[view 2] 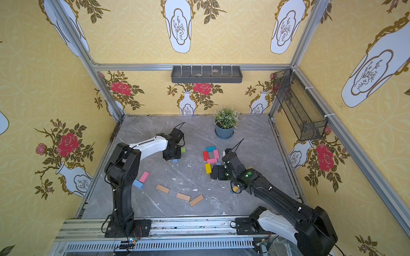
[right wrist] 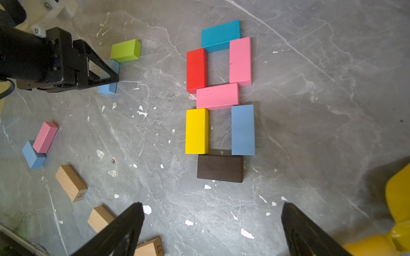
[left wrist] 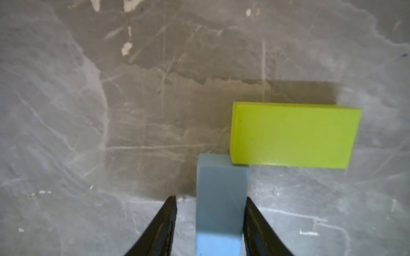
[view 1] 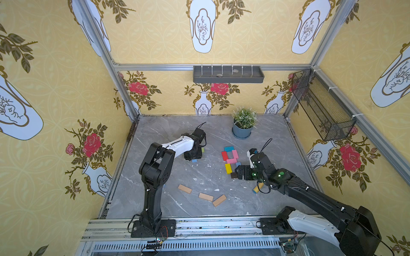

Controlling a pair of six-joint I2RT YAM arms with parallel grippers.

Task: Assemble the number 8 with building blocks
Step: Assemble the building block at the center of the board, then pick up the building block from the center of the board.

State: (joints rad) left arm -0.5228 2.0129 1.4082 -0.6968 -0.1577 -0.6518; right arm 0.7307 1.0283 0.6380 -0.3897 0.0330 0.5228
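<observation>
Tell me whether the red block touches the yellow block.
Apart. The right wrist view shows bare table between the red block and the yellow block, beside the middle pink block.

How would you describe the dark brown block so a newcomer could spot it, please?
In front of the potted plant lies a colourful number 8 of blocks. The dark brown block closes its end farthest from the plant, across the yellow block and light blue block. It is the only dark piece there.
</observation>
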